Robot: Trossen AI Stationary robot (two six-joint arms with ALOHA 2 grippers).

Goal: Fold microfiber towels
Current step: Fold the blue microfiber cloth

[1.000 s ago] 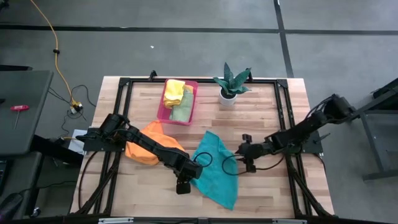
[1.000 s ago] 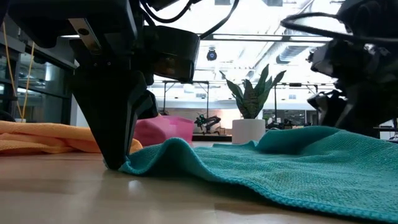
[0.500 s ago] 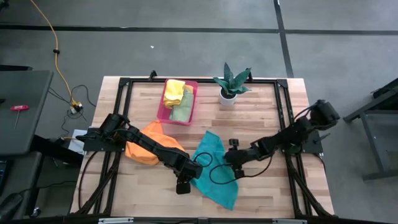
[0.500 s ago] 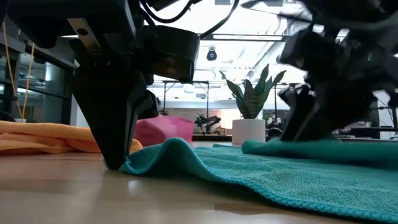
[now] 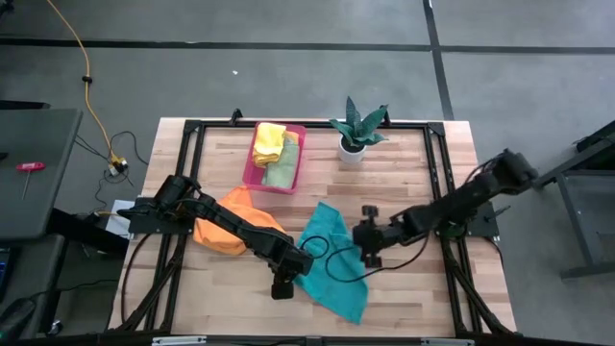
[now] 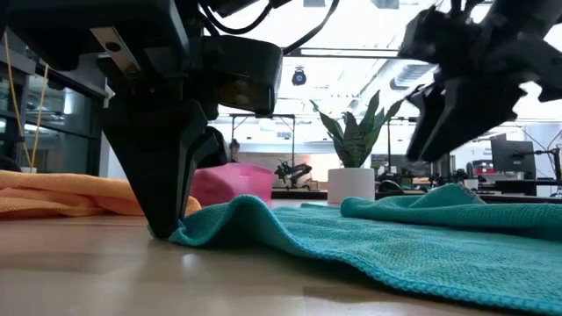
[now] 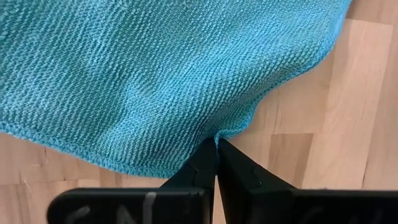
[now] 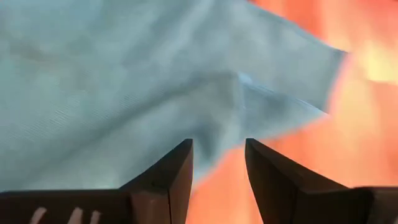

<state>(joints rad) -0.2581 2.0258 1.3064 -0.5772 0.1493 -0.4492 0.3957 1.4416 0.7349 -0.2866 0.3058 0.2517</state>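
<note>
A teal towel (image 5: 333, 264) lies spread on the wooden table, near the middle front. My left gripper (image 7: 216, 142) stands at the towel's left edge, shut on it, with its tips down at the tabletop (image 6: 162, 230). My right gripper (image 8: 217, 144) hangs open above the towel's right side (image 6: 430, 140), touching nothing. An orange towel (image 5: 226, 229) lies bunched on the table, left of the teal one. Yellow and light green towels (image 5: 274, 154) lie in the pink tray (image 5: 296, 179) at the back. My left gripper pinches the teal towel's hemmed left edge (image 7: 219, 132) between its two fingertips. The fingers come steeply from above. The edge puckers inward at the pinch. The towel stays on the table and rises in a low hump (image 6: 250, 206) just beside the fingers.
A potted plant (image 5: 356, 130) stands at the back, right of the tray. A black frame (image 5: 192, 130) runs around the tabletop. Bare wood shows at the front left and to the right of the teal towel.
My right gripper went toward the table's left edge and down onto the teal towel's right side, then rose clear and drew back a little, still open. That side of the towel was pressed flat and now carries a small ridge. The left gripper kept still.
</note>
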